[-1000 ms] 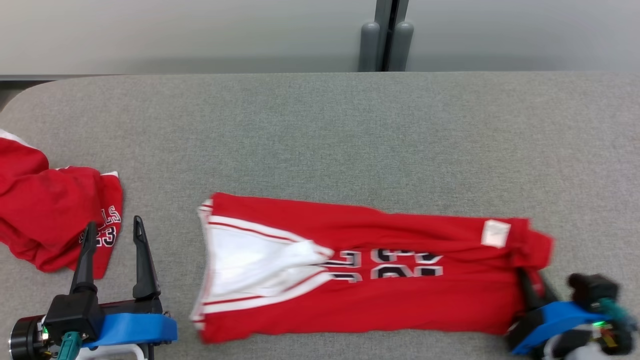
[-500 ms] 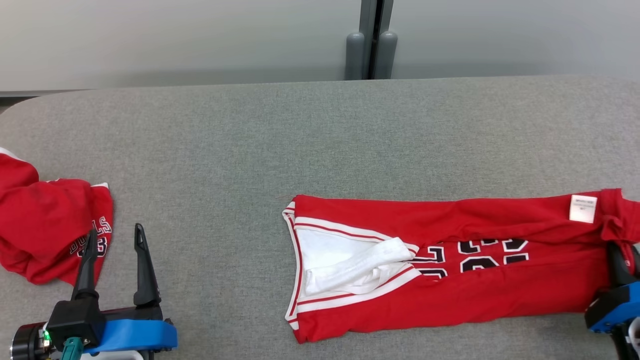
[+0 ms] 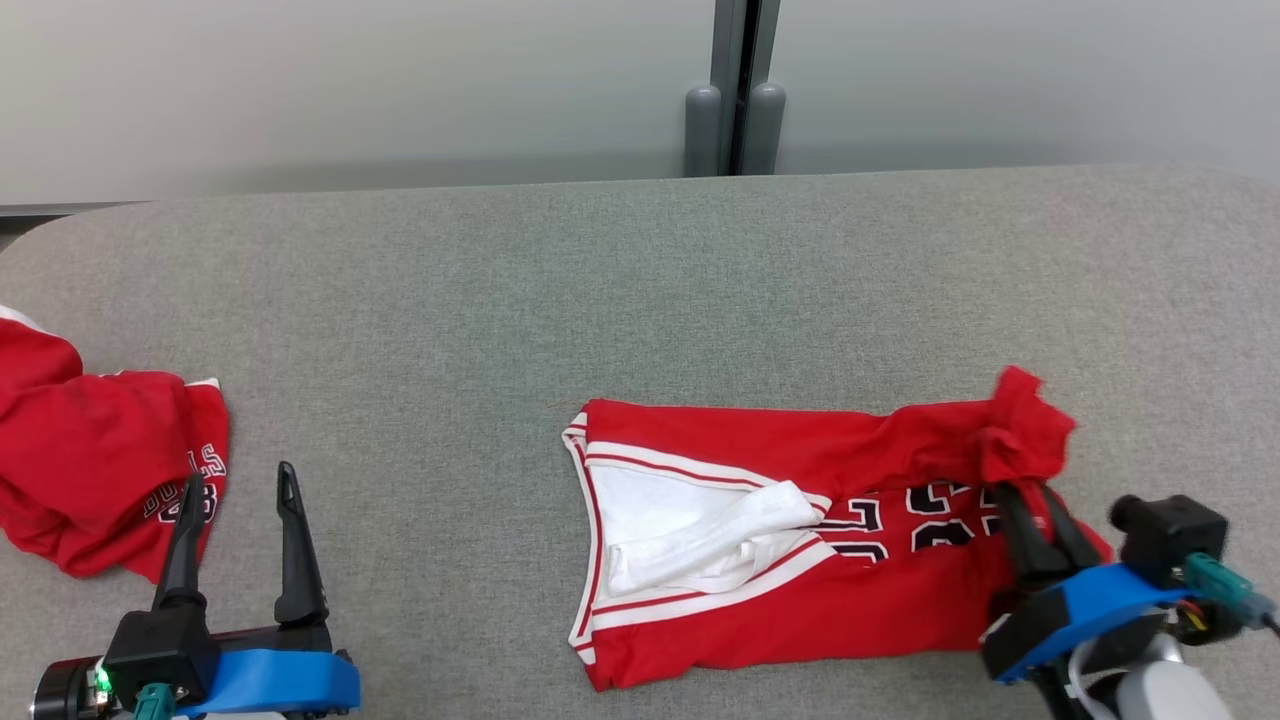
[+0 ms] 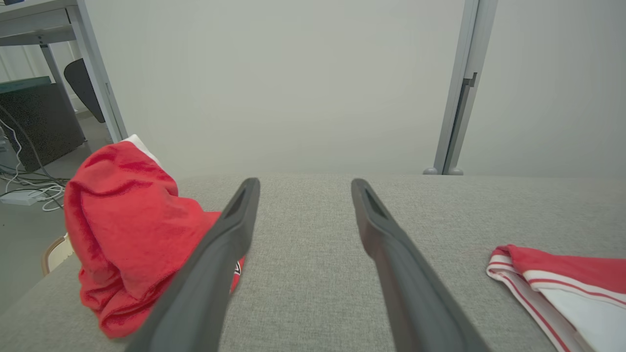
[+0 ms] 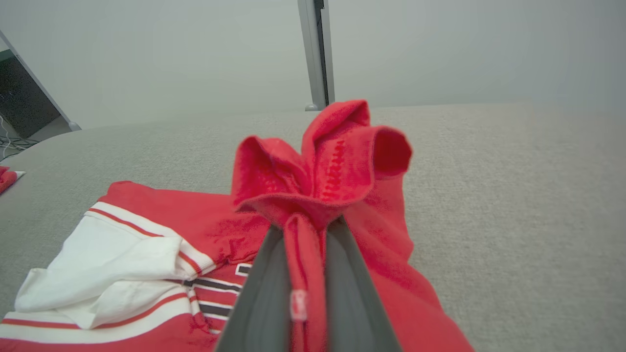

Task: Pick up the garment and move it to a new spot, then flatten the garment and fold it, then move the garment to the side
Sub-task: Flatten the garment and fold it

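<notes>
The garment, a red jersey with white trim and dark lettering, lies folded lengthwise on the grey table, right of centre. My right gripper is shut on its right end. That end is bunched and lifted above the rest, a red ruffle sticking out past the fingertips in the right wrist view. My left gripper stands open at the lower left with nothing between its fingers. The garment's white-trimmed left end lies off to that gripper's right.
A second red garment lies heaped at the table's left edge, just beside my left gripper; it appears as a red heap in the left wrist view. A grey post and pale wall stand behind the table's far edge.
The garment first slid to the right across the table. My right gripper has since lifted its right end and carried it back left, bunching it. The left gripper has stayed put.
</notes>
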You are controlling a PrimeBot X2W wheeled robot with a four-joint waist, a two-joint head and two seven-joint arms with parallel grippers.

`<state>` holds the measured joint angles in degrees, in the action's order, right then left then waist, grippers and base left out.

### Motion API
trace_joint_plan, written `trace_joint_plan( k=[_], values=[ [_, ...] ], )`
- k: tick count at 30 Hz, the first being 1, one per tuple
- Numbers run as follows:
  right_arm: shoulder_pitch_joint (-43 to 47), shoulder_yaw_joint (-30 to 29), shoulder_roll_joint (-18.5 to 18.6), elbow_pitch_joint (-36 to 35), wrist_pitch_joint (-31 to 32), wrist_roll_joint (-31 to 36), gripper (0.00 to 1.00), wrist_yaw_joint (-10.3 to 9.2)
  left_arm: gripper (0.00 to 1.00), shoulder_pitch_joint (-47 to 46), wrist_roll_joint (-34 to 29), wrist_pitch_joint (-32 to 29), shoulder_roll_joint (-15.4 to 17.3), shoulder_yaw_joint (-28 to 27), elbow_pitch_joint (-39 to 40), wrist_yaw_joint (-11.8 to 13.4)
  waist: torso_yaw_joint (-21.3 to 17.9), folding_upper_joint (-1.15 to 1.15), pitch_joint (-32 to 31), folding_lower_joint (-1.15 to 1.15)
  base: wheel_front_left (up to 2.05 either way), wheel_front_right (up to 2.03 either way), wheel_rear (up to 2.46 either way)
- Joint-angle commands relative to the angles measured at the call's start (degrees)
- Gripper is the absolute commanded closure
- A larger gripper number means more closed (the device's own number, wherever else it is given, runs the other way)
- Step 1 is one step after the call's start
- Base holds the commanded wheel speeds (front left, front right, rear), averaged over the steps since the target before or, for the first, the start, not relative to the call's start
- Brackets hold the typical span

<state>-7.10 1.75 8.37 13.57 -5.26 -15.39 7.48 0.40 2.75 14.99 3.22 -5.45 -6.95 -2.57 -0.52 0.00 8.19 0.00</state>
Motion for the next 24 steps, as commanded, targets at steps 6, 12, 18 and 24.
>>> trace_joint_plan(
  k=[6,12,18,24],
  values=[
    [-2.97,6.55,-2.44,-0.96,0.76,-0.8,1.0,0.03,0.0,-0.64,-0.15,0.26,-0.1,0.22,-0.41,-0.34,0.74,0.0,0.11,0.0,0.0,0.0,0.0],
    [-6.64,12.56,-4.53,1.23,-0.14,-1.85,1.0,0.03,0.0,-1.14,-0.02,0.26,-0.16,0.37,-0.56,-0.41,1.73,0.0,0.6,0.0,0.0,0.0,0.0],
    [-10.11,18.18,-5.4,4.64,-1.13,-3.29,1.0,0.03,0.0,-1.75,-0.22,0.26,-0.26,1.27,-0.63,-0.36,3.09,0.0,1.2,0.0,0.0,0.0,0.0],
    [-13.04,23.72,-5.46,7.92,-2.6,-7.63,1.0,0.03,0.0,-3.15,0.14,0.26,-0.29,1.93,-1.62,-0.76,4.5,0.0,2.12,0.0,0.0,0.0,0.0]
  ],
)
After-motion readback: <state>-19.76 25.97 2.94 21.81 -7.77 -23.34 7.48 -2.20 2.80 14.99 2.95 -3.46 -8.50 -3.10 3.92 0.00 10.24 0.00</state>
